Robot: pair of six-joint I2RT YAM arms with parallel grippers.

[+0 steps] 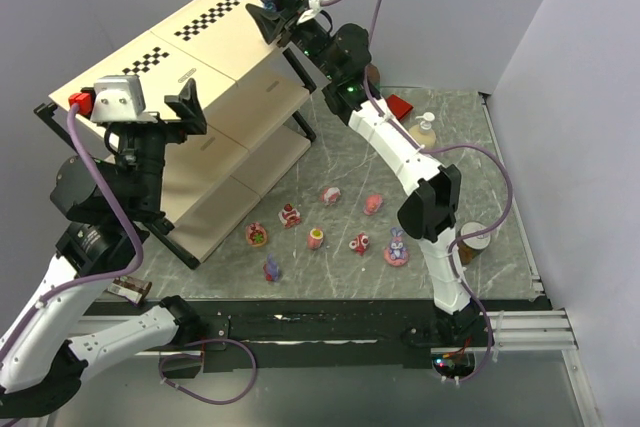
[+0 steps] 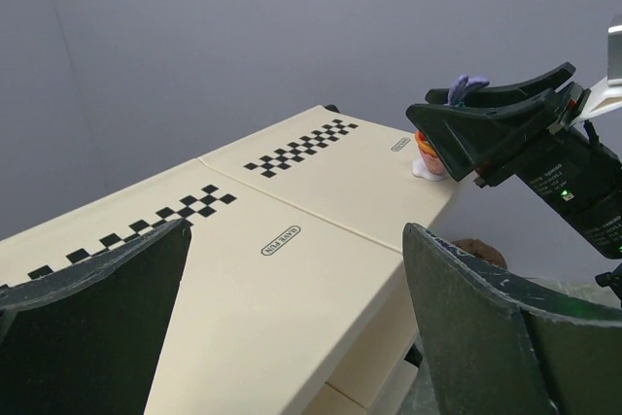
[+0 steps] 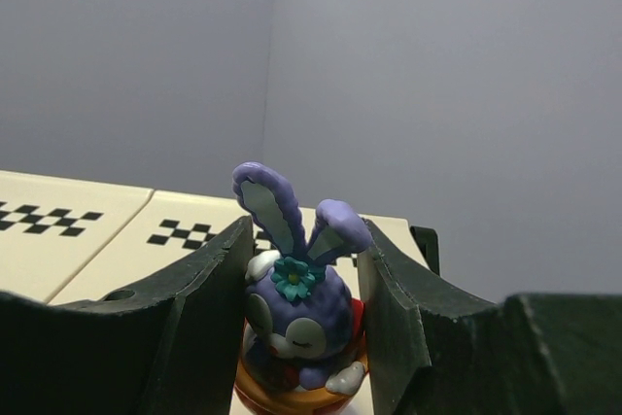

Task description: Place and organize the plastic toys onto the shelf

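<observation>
Basically mid-placement: hovering over the shelf [image 1: 200,57] at its left end with left gripper [image 2: 292,332] spread wide, out of the way. Further right, pinching a purple bunny [image 3: 296,310] in right gripper [image 3: 303,284] at the top board's far corner, probably to stand it upright. Leaving eight toys [image 1: 396,250] down on the table [image 1: 340,157].

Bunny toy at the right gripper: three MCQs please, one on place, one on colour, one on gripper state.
1. Where is the bunny toy?
A) on the table
B) on the floor
C) at the far end of the top board of the shelf, between the fingers of the right gripper

2. Its base is:
A) green
B) orange
C) black

3. The left gripper is:
A) open and empty
B) shut on the shelf edge
C) shut on nothing

Answers:
1 C: the right wrist view shows it between the fingers, with the checkered board behind.
2 B: orange shows under the purple body.
3 A: its fingers stand wide apart above the board with nothing between them.
</observation>
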